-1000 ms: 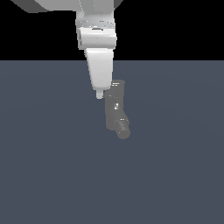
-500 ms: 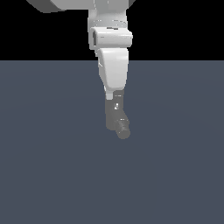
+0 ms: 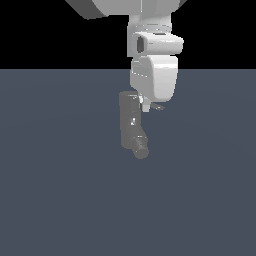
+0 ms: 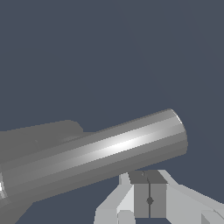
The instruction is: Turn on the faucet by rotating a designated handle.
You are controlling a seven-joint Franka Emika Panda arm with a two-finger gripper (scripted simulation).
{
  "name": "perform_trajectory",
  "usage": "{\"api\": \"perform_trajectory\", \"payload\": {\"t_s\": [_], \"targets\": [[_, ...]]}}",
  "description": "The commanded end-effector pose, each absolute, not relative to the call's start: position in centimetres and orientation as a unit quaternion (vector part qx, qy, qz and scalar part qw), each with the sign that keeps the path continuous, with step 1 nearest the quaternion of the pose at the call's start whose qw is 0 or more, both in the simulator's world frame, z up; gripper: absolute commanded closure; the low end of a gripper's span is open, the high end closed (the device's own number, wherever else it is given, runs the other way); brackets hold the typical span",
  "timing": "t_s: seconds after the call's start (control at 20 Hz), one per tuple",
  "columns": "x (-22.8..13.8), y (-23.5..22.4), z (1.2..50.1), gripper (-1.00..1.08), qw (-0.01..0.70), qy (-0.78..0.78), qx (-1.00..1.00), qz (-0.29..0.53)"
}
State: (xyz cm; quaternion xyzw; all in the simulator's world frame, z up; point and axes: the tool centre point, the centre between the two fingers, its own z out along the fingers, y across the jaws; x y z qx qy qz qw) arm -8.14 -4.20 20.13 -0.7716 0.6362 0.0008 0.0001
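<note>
In the exterior view the faucet point(image 3: 130, 122) stands upright as a dark grey cylinder, its rounded spout point(image 3: 141, 150) angled down toward the front. My white gripper point(image 3: 144, 105) hangs at the cylinder's top edge, on the exterior view's right side. The handle point(image 3: 159, 106) shows only as a thin grey tip poking out beyond the hand. In the wrist view the handle point(image 4: 113, 148) is a long glinting grey rod lying right against my gripper point(image 4: 149, 200). The dark pads point(image 4: 142, 199) are pressed together with nothing between them.
A flat dark blue-grey floor point(image 3: 60, 200) spreads all around the faucet. Behind the rod in the wrist view lies a darker grey part of the faucet point(image 4: 43, 133).
The arm has moved toward the exterior view's right, from the faucet's left side across its top. The handle's tip now pokes out on the hand's right.
</note>
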Motion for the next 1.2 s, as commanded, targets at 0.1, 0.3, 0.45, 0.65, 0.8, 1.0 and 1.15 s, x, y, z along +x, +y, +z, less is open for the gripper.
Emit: {"api": "perform_trajectory", "payload": {"t_s": [0.1,0.3,0.45,0.65,0.8,1.0,1.15], "targets": [[-7.8,-8.1,20.2,1.08,0.0,0.647,-0.763,0.0],[-7.3,-6.9,20.1,1.08,0.0,0.636,-0.772,0.001],[-6.4,-7.7,20.1,1.08,0.0,0.637,-0.771,0.001],[-5.2,-8.7,20.1,1.08,0.0,0.638,-0.77,0.001],[-4.4,-9.4,20.1,1.08,0.0,0.639,-0.769,0.0],[-3.2,-10.4,20.1,1.08,0.0,0.641,-0.768,0.0],[-2.4,-11.1,20.1,1.08,0.0,0.642,-0.767,0.0]]}}
